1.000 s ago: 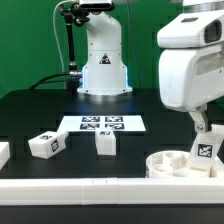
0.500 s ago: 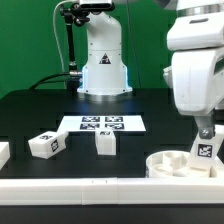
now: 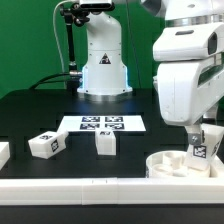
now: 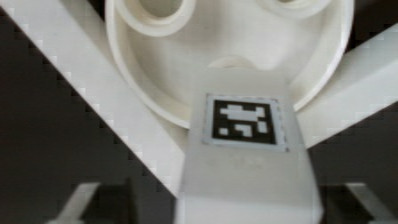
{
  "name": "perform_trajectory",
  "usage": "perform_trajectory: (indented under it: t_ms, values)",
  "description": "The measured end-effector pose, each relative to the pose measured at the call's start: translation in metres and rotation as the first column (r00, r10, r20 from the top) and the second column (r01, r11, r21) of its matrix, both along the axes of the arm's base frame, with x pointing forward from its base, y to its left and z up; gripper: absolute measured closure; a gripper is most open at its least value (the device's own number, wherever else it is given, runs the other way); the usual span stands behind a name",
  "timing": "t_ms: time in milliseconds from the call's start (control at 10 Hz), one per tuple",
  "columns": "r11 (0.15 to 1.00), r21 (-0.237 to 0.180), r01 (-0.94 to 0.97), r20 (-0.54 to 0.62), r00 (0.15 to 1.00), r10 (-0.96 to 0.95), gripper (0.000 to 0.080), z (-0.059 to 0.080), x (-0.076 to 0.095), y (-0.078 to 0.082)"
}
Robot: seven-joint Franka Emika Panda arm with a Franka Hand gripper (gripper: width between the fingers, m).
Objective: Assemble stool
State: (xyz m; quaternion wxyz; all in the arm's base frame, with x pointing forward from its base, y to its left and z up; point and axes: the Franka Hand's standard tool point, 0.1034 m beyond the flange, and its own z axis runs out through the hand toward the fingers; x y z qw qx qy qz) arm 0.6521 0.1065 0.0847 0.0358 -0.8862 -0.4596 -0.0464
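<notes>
1. Seat (image 3: 158,168): a round, shallow white ring. It lies flat on the tabletop (image 3: 40,110) in the near corner on the exterior view's right, just behind the border rail (image 3: 70,186).
2. Leg (image 3: 203,148): stands on end inside the seat, slightly tilted, with its tag facing the exterior camera. I can't tell whether its foot is seated in a socket.
3. Gripper (image 3: 203,133): directly above that leg, jaws straddling its upper part. The wrist view shows a dark gap between the leg and each finger (image 4: 84,205), so I read the jaws as apart, not clamped. It's blurry there, so confidence is low.
4. Second leg (image 3: 45,143) and third leg (image 3: 105,143): loose mid-tabletop, just in front of the marker board (image 3: 100,124) and well apart from the seat.
5. Handling, my judgement:
   - The parts look like rigid moulded plastic: light, stiff and smooth. I don't expect them to give under the jaws, but they could slip.
   - I'd grip the leg on two opposite flat faces, on the upper half, squarely. An edge grip will likely twist out.
6. The seat is probably light enough to slide or spin under any push or twist on the leg. I'd count on the rail to brace it and keep the force straight down.
7. Risk: if the jaws close off-centre, the tilted leg may tip over inside the ring.
</notes>
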Motion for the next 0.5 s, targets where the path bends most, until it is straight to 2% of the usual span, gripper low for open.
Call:
perform_trajectory:
  t_ms: [100, 200, 500]
  values:
    - [1.0, 0.0, 0.0, 0.0, 1.0, 0.0, 0.0402, 0.0, 0.0, -0.0003]
    - [1.0, 0.0, 0.0, 0.0, 1.0, 0.0, 0.0462, 0.0, 0.0001, -0.0003]
    - [1.0, 0.002, 0.03, -0.003, 1.0, -0.03, 0.0462, 0.0, 0.0002, -0.0006]
